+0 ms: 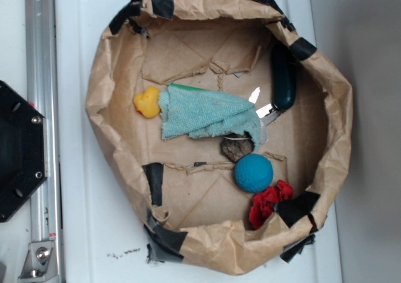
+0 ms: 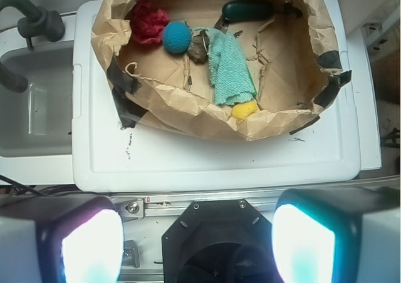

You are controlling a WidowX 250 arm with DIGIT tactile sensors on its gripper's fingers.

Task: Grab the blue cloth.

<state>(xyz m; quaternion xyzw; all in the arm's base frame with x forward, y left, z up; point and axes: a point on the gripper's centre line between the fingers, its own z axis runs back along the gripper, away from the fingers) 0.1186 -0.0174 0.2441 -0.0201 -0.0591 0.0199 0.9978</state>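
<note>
The blue cloth [image 1: 205, 113] is a light teal terry washcloth lying flat in the middle of a brown paper basket [image 1: 100, 101]. It also shows in the wrist view [image 2: 228, 70]. A yellow duck [image 1: 147, 102] touches its left edge. My gripper [image 2: 197, 242] is open and empty, its two fingers wide apart at the bottom of the wrist view, above the black robot base and well away from the basket. The gripper does not show in the exterior view.
In the basket lie a blue ball [image 1: 254, 172], a small red cloth [image 1: 269, 202], a brown lump [image 1: 237, 148], a dark green object [image 1: 283, 76] and a metal piece [image 1: 262, 108]. The basket stands on a white lid [image 2: 213, 158]. The black base [image 1: 19, 151] is at left.
</note>
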